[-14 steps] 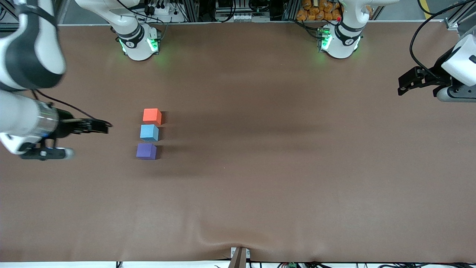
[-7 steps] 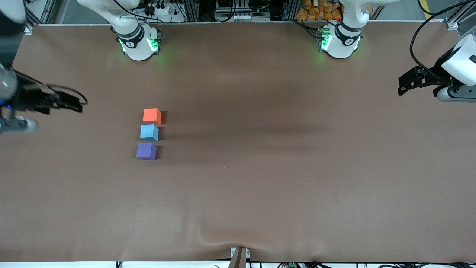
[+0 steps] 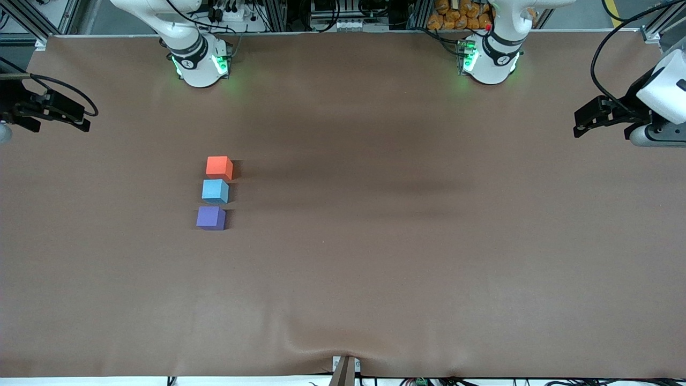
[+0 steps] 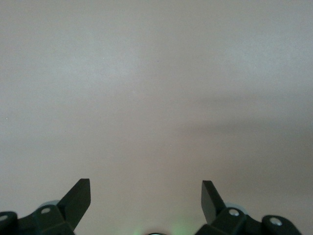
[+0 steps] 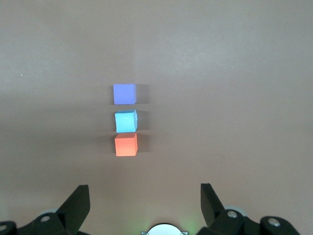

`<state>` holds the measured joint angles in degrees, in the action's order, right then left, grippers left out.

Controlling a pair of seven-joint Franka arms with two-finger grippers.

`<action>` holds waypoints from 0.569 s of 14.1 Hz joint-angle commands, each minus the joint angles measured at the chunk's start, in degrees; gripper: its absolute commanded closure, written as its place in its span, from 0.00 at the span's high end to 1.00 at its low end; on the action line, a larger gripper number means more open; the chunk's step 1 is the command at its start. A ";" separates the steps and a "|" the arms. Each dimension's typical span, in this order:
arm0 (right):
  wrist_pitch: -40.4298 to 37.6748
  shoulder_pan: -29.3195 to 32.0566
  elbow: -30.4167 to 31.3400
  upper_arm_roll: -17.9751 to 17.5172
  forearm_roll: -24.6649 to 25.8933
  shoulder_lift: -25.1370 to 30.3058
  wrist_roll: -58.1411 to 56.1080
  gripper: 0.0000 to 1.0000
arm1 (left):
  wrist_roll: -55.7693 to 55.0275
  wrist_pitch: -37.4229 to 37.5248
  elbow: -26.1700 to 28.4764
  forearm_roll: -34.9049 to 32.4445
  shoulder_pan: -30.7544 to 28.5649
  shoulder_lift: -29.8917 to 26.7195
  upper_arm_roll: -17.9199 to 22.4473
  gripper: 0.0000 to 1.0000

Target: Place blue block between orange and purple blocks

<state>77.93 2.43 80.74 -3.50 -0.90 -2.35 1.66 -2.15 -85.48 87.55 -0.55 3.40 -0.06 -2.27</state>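
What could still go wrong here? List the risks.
1. The blue block sits between the orange block and purple block with only slim gaps, so any bump to the soft brown table cover could shift the row.
2. The right tool, open, is over the table's edge at the right arm's end; a careless sweep across could hit the row.
3. The left tool, open, waits at its own end; little risk.

You see the light blue block (image 3: 215, 191) flat on the desk toward the right arm's end, between the orange block (image 3: 219, 166), toward the base edge, and the purple block (image 3: 210, 218), in a line.
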 commanded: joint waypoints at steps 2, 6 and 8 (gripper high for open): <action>1.79 -2.16 3.81 1.22 0.90 2.87 -0.86 1.00 | -0.31 1.02 -0.98 0.72 -0.14 0.23 -0.10 1.00; 1.88 -2.08 4.08 -0.63 2.91 3.31 -1.04 1.00 | -0.31 0.93 -0.98 0.72 -0.14 0.23 -0.01 1.00; 2.05 -2.08 4.16 -0.54 2.92 3.31 -0.87 1.00 | -0.31 0.93 -0.98 0.72 -0.14 0.23 -0.01 1.00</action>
<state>78.84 0.47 82.33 -3.91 0.56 -1.31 1.37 -2.15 -85.48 87.55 -0.55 3.40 -0.06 -2.27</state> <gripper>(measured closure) 0.000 0.000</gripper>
